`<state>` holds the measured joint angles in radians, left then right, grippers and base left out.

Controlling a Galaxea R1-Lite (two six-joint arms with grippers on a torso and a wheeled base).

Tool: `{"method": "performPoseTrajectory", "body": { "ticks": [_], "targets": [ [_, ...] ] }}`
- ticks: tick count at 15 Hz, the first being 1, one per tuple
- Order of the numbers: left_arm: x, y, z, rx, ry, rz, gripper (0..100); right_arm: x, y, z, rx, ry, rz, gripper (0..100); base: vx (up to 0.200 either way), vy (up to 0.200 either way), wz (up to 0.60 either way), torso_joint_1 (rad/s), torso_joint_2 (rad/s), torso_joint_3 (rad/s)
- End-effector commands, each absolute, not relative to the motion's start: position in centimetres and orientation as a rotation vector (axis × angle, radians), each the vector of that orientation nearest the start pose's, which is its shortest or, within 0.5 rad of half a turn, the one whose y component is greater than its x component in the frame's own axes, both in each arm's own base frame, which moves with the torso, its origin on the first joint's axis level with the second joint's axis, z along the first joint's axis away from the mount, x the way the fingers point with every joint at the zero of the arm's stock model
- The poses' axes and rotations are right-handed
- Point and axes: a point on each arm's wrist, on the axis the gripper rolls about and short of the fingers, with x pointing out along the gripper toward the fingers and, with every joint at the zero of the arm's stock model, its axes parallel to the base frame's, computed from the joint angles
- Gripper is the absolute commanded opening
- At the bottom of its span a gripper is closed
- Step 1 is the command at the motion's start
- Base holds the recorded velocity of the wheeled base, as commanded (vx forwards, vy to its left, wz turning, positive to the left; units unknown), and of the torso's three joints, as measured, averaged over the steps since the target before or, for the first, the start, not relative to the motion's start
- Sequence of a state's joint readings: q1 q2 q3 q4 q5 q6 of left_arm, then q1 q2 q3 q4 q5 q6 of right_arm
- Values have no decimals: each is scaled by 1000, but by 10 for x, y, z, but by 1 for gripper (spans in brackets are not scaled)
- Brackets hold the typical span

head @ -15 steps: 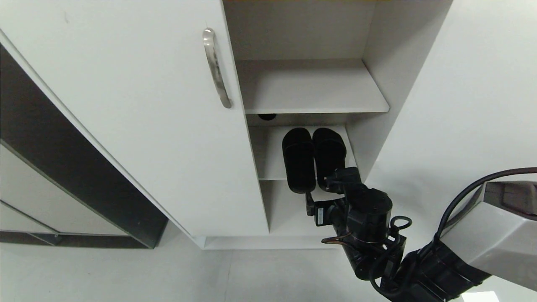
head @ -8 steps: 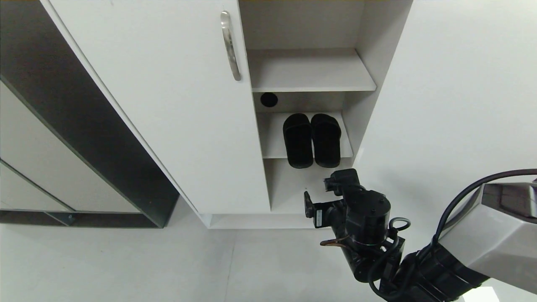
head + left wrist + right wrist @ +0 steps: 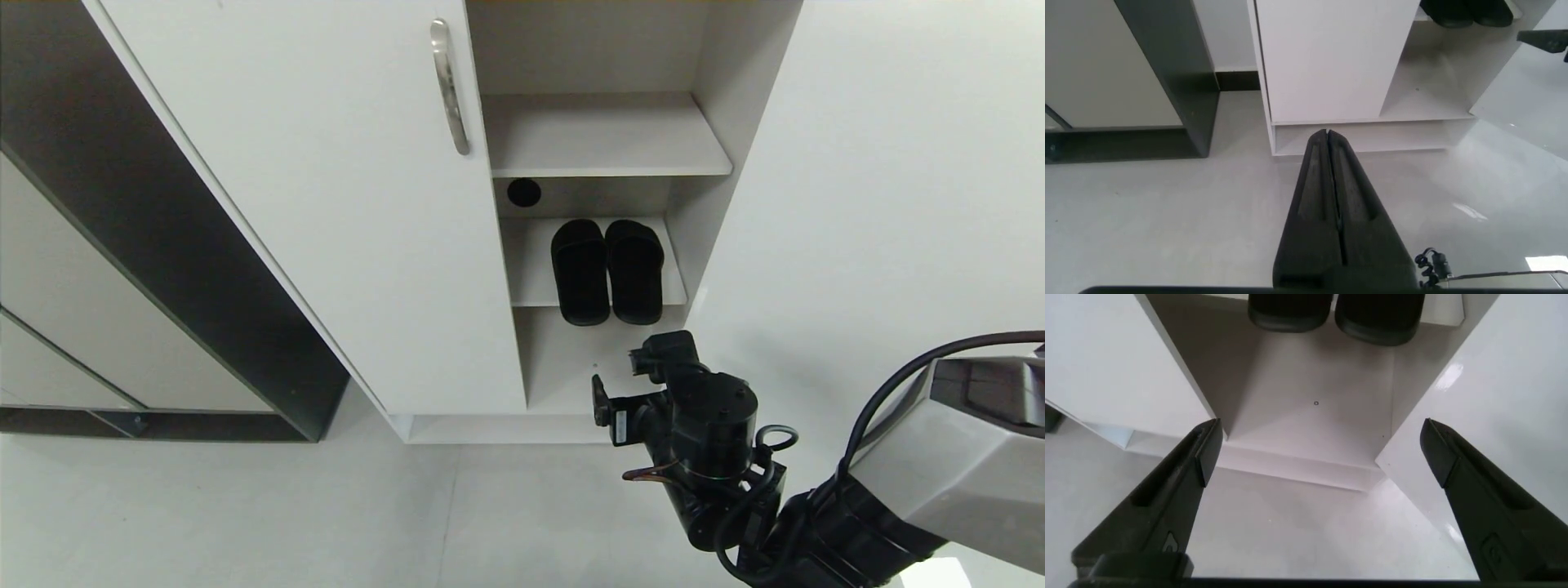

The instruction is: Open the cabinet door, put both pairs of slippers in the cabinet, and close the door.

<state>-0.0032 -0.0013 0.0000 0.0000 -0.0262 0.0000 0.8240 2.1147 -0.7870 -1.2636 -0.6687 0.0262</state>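
A pair of black slippers lies side by side on the middle shelf of the white cabinet, heels at the shelf's front edge. The right-hand door stands swung open; the left door is closed, with a metal handle. My right gripper hangs open and empty in front of the bottom compartment, below and clear of the slippers. In the right wrist view the gripper faces the bottom compartment, with the slippers beyond it. My left gripper is shut on nothing, low over the floor before the cabinet base.
A dark recessed panel runs beside the cabinet on the left. Light grey floor spreads in front. The upper shelf and the bottom compartment hold nothing. A round hole shows in the back wall.
The head view has drawn back from the cabinet. My right gripper, seen against the slippers' heels one second ago, now shows apart from them. The slippers stay on the shelf.
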Motion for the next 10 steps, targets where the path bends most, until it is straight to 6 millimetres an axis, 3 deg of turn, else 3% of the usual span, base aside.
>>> {"method": "performPoseTrajectory", "body": {
  "ticks": [1,5,10],
  "targets": [
    [-23,-1,75,2,0,-29,0,261,262,95,-25,57,156,100,0,0,0,0,0,0],
    [-23,-1,75,3,0,-29,0,262,263,88,-33,71,155,100,0,0,0,1,-1,26],
    [-23,-1,75,3,0,-29,0,261,262,91,-24,61,149,100,0,0,0,3,1,183]
  ]
}}
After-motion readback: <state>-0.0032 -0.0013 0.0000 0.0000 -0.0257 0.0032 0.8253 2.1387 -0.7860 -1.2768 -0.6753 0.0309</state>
